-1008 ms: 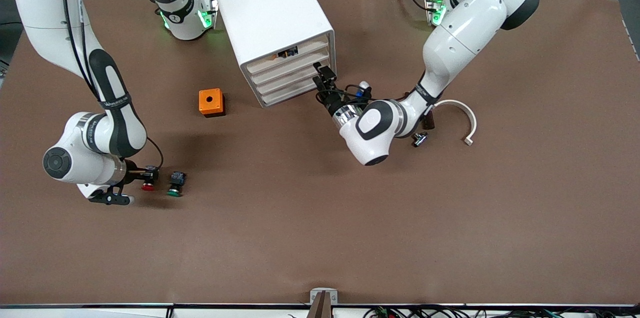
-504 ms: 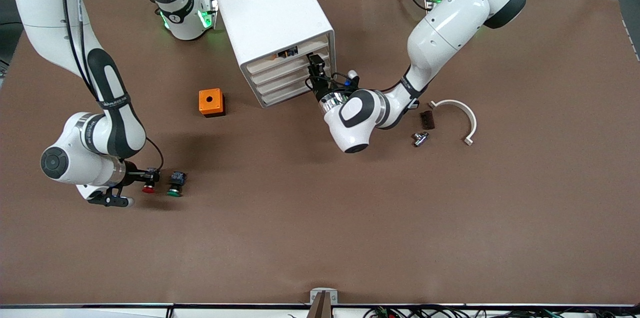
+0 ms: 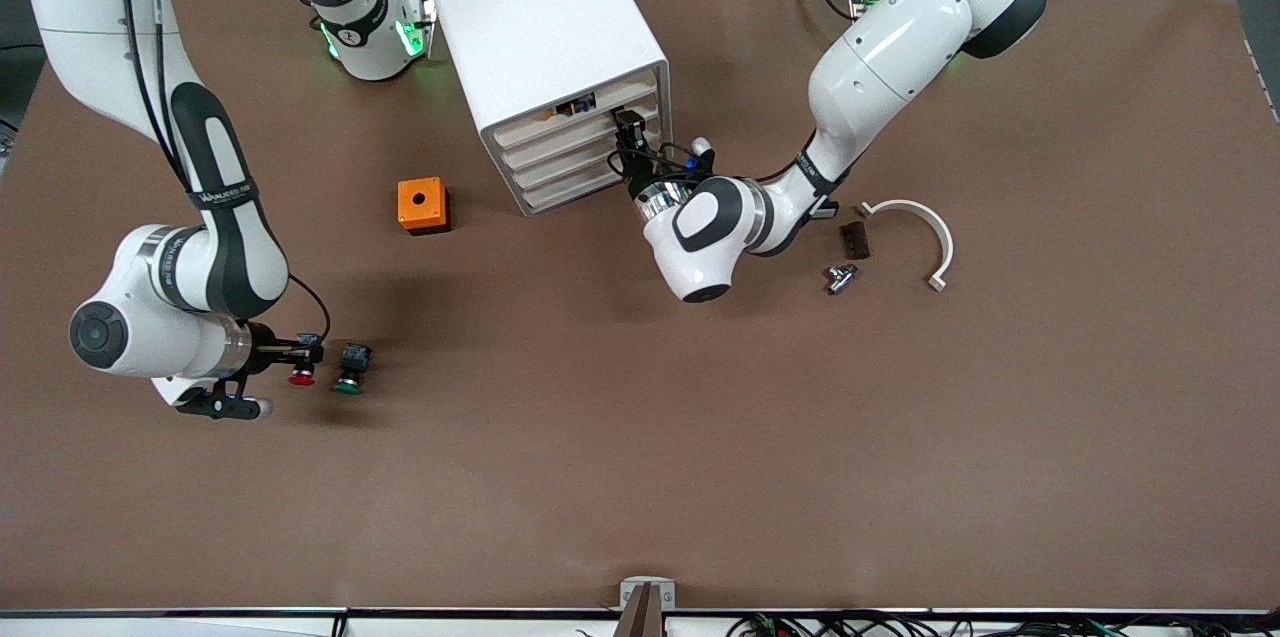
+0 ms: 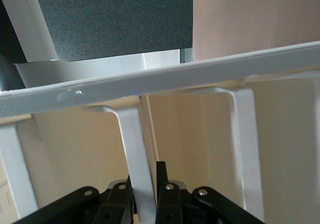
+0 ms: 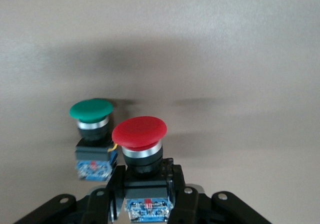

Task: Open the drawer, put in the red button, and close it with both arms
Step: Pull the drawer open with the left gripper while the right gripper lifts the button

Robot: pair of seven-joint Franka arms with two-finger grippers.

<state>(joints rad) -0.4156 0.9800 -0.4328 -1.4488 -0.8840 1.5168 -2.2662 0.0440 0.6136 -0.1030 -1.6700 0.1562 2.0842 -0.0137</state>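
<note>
Brown matting covers the desk (image 3: 640,437), with a tall white cabinet (image 3: 540,27) standing near the robots' bases, its four slotted drawer fronts facing the front camera at an angle. The left end effector (image 3: 628,125) is at the cabinet's front, at the drawer (image 3: 590,132) second from the top; the left wrist view shows its fingers (image 4: 167,194) pinched shut on one of the white bars of the slotted front. The drawer sits flush with the other three.

Toward the right arm's end of the desk, the right end effector (image 3: 300,352) is closed on the black-and-blue body of the red button (image 3: 299,376), whose red cap points toward the front camera. The right wrist view shows the body clamped between the two fingers (image 5: 184,194). The button is held just off the matting. A green-capped twin button (image 3: 350,369) stands just beside it, apart from the fingers.

An orange box with a hole (image 3: 422,204) lies between the buttons and the cabinet. Toward the left arm's end lie a white curved bracket (image 3: 925,227), a small dark block (image 3: 853,239) and a small metal fitting (image 3: 839,276).
</note>
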